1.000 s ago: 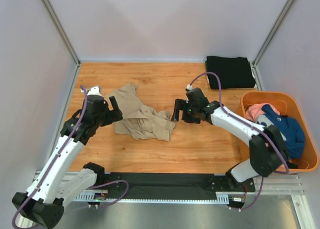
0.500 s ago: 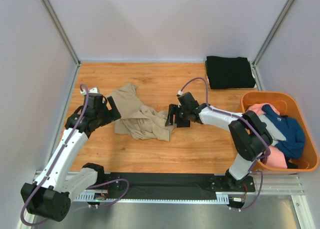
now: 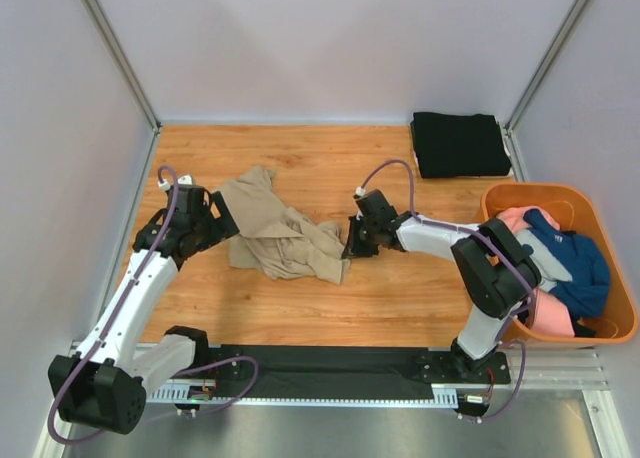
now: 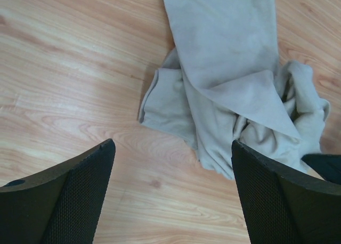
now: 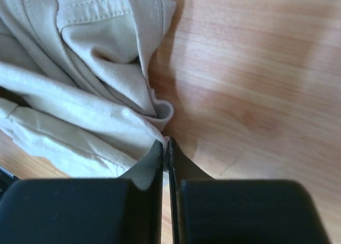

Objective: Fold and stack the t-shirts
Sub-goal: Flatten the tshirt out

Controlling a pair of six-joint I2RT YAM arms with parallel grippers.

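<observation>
A crumpled tan t-shirt (image 3: 280, 233) lies left of the table's middle and also shows in the left wrist view (image 4: 229, 84) and the right wrist view (image 5: 80, 95). My right gripper (image 3: 350, 246) is down at the shirt's right edge, its jaws (image 5: 166, 143) shut with a thin fold of tan cloth pinched at their tips. My left gripper (image 3: 222, 216) hovers open at the shirt's left side, fingers (image 4: 171, 146) wide apart over bare wood beside the cloth. A folded black t-shirt (image 3: 460, 143) rests at the back right. Pink (image 3: 515, 218) and blue (image 3: 578, 263) t-shirts lie in the tub.
An orange plastic tub (image 3: 560, 190) stands off the table's right edge. Grey walls with metal posts close in the back and both sides. Wooden tabletop (image 3: 400, 298) stretches in front of the shirt.
My right gripper moved left to the tan shirt's right edge and shut on it. The left arm lowered slightly and stayed open.
</observation>
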